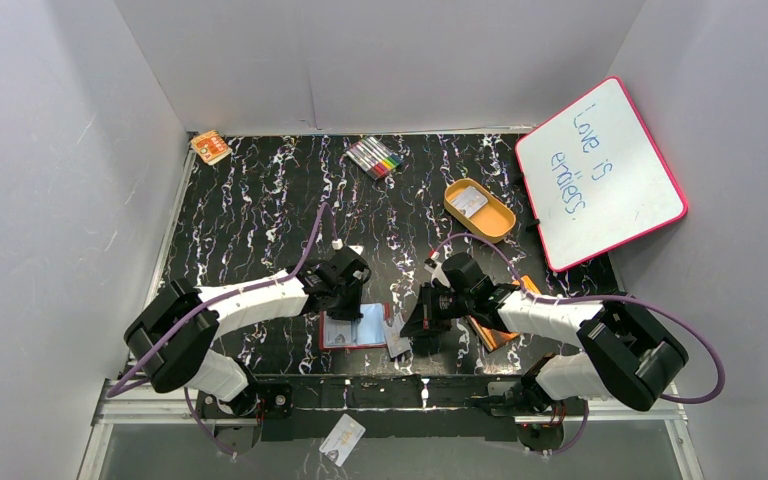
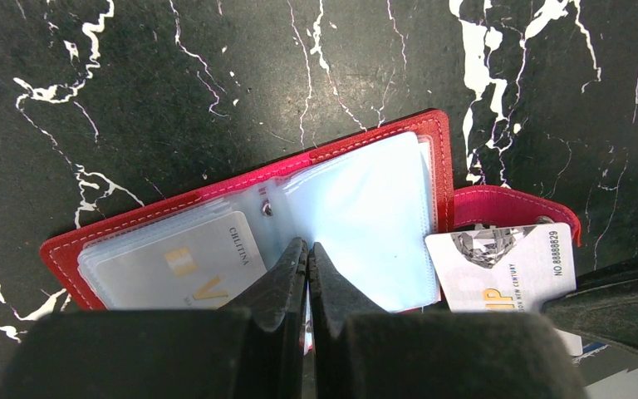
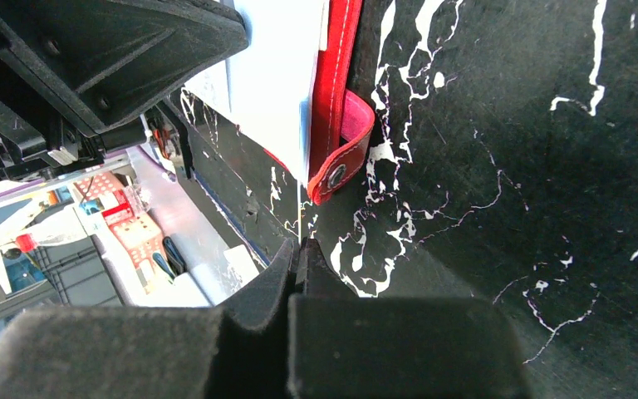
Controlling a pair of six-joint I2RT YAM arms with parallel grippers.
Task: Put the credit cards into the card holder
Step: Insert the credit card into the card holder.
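Note:
The dark-red card holder [image 1: 355, 328] lies open on the black marbled table near the front edge, clear pockets up. One credit card [image 2: 179, 264] sits in its left pocket. My left gripper [image 2: 308, 246] is shut, and its tips rest on the pockets at the fold [image 1: 345, 300]. My right gripper [image 1: 407, 330] is shut on a second credit card [image 2: 498, 264], whitish with a diamond picture, just right of the holder beside its snap tab [image 2: 511, 208]. The right wrist view shows that card edge-on [image 3: 301, 218] between the fingers, with the holder's red edge [image 3: 341, 75] ahead.
An orange booklet [image 1: 500, 328] lies under the right arm. An orange oval tray [image 1: 488, 222] with a card [image 1: 468, 202] in it stands at the back right by a pink-framed whiteboard [image 1: 600, 165]. Markers [image 1: 375, 157] lie at the back. Another card [image 1: 342, 440] rests on the front ledge.

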